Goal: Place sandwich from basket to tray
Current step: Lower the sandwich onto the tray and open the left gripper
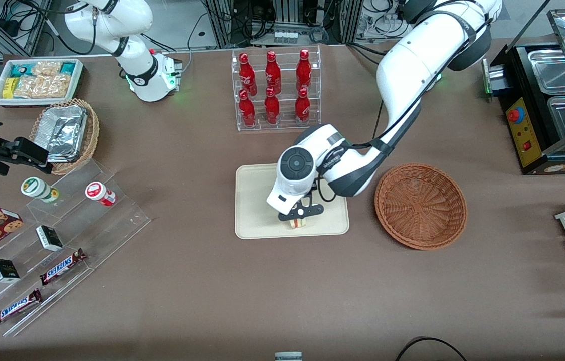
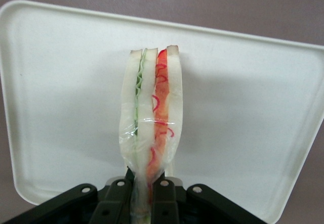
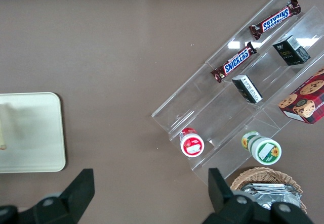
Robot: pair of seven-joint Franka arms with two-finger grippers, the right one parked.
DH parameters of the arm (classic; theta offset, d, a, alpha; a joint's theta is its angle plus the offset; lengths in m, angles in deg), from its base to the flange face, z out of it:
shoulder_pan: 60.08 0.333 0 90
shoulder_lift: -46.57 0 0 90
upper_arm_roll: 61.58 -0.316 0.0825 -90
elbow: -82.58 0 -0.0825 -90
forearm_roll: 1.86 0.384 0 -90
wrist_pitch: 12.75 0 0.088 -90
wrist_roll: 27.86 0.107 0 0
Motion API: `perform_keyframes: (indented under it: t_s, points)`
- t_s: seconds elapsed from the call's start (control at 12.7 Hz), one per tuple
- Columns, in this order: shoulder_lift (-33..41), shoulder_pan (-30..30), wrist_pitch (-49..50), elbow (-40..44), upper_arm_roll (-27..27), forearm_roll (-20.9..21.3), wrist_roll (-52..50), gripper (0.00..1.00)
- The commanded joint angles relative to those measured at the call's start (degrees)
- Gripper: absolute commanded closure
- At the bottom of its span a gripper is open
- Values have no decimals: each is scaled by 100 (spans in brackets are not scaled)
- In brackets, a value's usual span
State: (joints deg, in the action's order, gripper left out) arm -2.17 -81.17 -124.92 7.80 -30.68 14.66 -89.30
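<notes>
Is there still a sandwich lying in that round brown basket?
No, the basket shows only bare wicker, and the sandwich is pinched in the pincer over the tray.

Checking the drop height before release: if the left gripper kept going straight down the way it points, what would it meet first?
Most likely the tray. The gripper, shut on the sandwich, points down at the tray's bare surface, so the sandwich's end would probably touch first; the gap left is unclear.
</notes>
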Motion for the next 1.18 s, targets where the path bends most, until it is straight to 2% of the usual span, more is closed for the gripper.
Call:
perform_keyframes:
  t_s: [0.0, 0.24, 0.39, 0.47, 0.55, 0.63, 1.11]
  points:
    - [-48, -290, 28, 148, -84, 114, -289, 96]
    - [-92, -361, -497, -132, -101, 254, -333, 93]
    - [-101, -343, -561, -186, -101, 263, -360, 85]
    - [-109, -343, -561, -186, -101, 255, -368, 69]
    - [-109, -343, -561, -186, -101, 246, -369, 42]
    - [-101, -326, -561, -186, -101, 246, -369, 0]
    - [601, -81, 193, -134, -84, 202, -281, 0]
